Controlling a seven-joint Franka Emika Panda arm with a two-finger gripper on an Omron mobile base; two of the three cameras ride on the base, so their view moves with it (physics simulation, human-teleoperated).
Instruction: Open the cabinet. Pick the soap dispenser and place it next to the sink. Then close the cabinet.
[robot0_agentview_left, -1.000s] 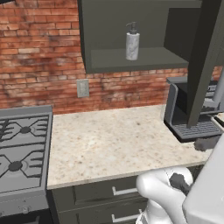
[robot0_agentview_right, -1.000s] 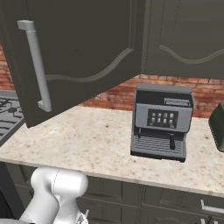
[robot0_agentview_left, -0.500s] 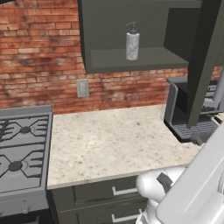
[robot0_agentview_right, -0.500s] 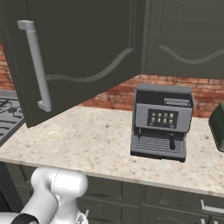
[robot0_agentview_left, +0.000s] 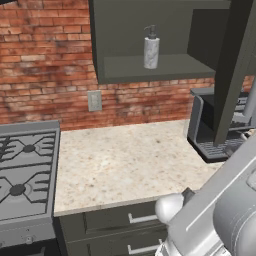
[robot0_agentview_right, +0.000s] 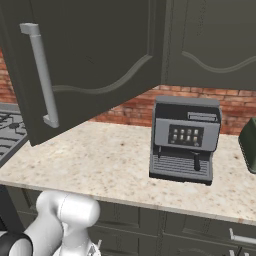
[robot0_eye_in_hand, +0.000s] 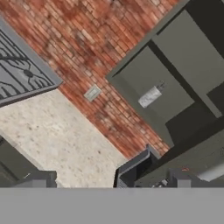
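The cabinet (robot0_agentview_left: 150, 70) stood open at upper centre, the soap dispenser (robot0_agentview_left: 151, 48) on its shelf; a coffee machine (robot0_agentview_right: 184, 140) occupied the tabletop (robot0_agentview_left: 125, 160) at right. End effector fingers stood apart.

Soap dispenser (robot0_agentview_left: 151, 47) in cabinet (robot0_agentview_left: 150, 70) above counter (robot0_agentview_left: 125, 160).

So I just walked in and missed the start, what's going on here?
A white robot arm is working at a kitchen counter. The cabinet on the brick wall is already open, its door swung out. The soap dispenser stands untouched on the shelf inside. The arm is low at the counter's front and holds nothing. A coffee machine sits on the counter.
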